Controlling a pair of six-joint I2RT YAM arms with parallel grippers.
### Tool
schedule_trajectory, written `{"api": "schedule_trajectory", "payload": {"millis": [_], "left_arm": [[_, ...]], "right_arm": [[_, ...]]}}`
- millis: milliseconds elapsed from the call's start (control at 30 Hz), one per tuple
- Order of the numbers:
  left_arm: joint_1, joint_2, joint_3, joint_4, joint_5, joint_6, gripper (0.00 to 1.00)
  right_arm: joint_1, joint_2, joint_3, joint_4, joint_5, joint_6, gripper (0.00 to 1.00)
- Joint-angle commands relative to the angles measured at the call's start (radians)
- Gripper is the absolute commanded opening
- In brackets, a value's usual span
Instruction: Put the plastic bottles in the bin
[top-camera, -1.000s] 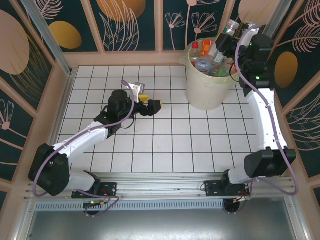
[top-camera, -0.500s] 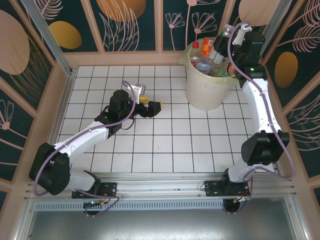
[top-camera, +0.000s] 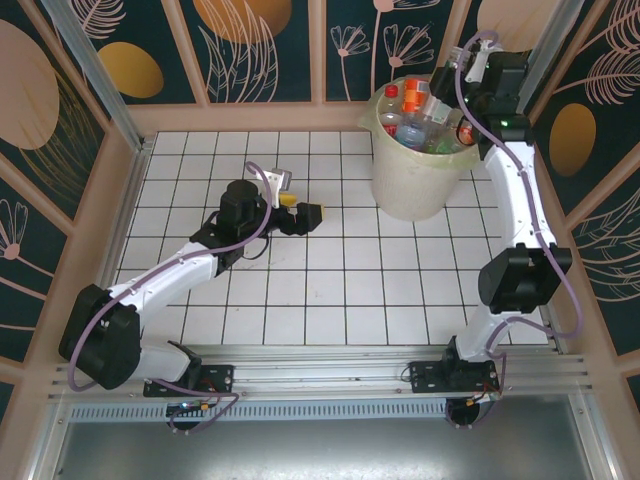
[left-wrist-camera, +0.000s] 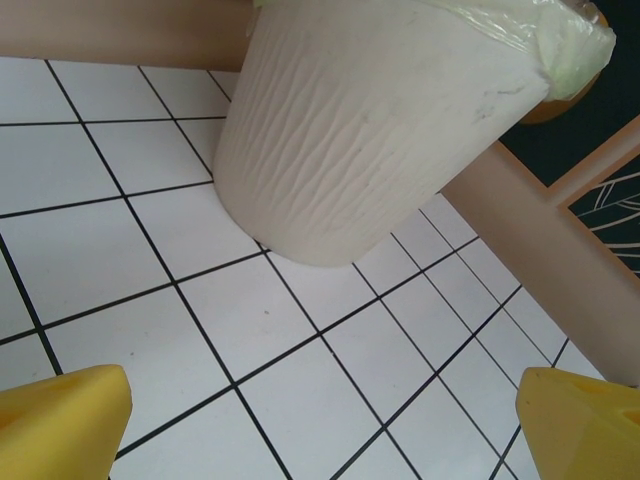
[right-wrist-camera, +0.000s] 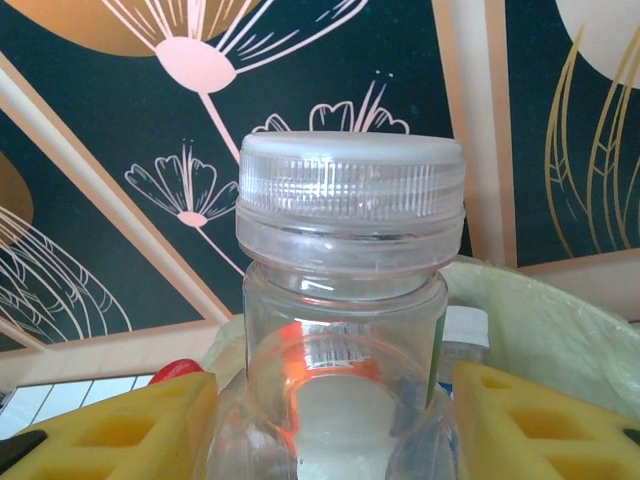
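While the right arm reaches out over the bin (top-camera: 415, 190), I start with the top view. The bin stands at the far right of the tiled surface (top-camera: 300, 290) and is heaped with bottles (top-camera: 408, 128). The right fingers (top-camera: 447, 85) hang above its far right rim. The left fingers (top-camera: 311, 211) hang well above the middle of the surface, spread wide, with nothing in them.

In the left wrist view, the two yellow pads (left-wrist-camera: 60, 425) sit in the bottom corners with bare tile between them. The bin's ribbed wall (left-wrist-camera: 350, 130) rises just ahead, and the pale bag (left-wrist-camera: 560, 45) is folded over its rim.

In the right wrist view, the fingers (right-wrist-camera: 120, 430) are clenched on a clear bottle (right-wrist-camera: 345, 300) with a pale cap (right-wrist-camera: 350, 175), one pad against each shoulder. Behind the bottle I can see the bag lining, and a white-capped bottle (right-wrist-camera: 465, 325) lies in the bin.

I take this to be the drop. The pile looks high, so a bottle let go near the rim could roll off and out. I would bring this one further toward the bin's centre and lower it close to the heap before releasing. I would then open fully and lift straight up, so the pads don't catch the bag. From here I cannot tell how far inside the rim the bottle's base sits.
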Motion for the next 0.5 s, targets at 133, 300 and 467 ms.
{"api": "schedule_trajectory", "payload": {"millis": [133,300,467], "left_arm": [[-0.003,0.008,0.004,0.000,-0.005,0.006,0.99],[-0.003,0.004,0.002,0.000,-0.006,0.007,0.99],[-0.003,0.004,0.003,-0.004,-0.006,0.006,0.99]], "right_arm": [[-0.027,0.022,0.125,-0.049,0.004,0.022,0.52],[-0.029,0.092,0.211,-0.138,0.051,-0.011,0.52],[-0.018,0.150,0.239,-0.215,0.056,-0.050,0.52]]}}
